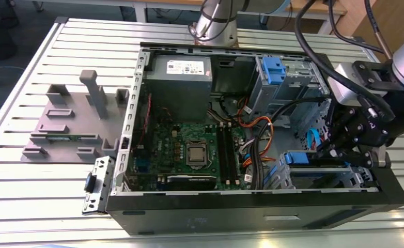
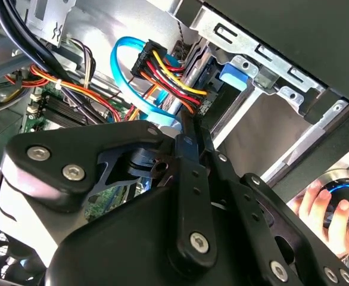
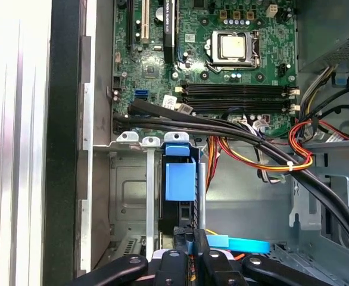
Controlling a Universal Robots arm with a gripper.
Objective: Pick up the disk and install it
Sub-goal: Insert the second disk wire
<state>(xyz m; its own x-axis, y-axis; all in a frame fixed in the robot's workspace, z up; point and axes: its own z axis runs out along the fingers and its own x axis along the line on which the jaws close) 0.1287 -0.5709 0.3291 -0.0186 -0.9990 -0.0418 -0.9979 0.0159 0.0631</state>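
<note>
Hand (image 1: 344, 151) closed on the disk (image 3: 179, 182) in the drive bay (image 3: 130, 196): keep it square to the rails.

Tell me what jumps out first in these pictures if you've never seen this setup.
The open computer case lying on the slatted table, its green motherboard exposed. At the exterior view's right, the black tool reaches into the drive bay by a bright blue bracket. In the second wrist view, a hand grips a controller.
</note>
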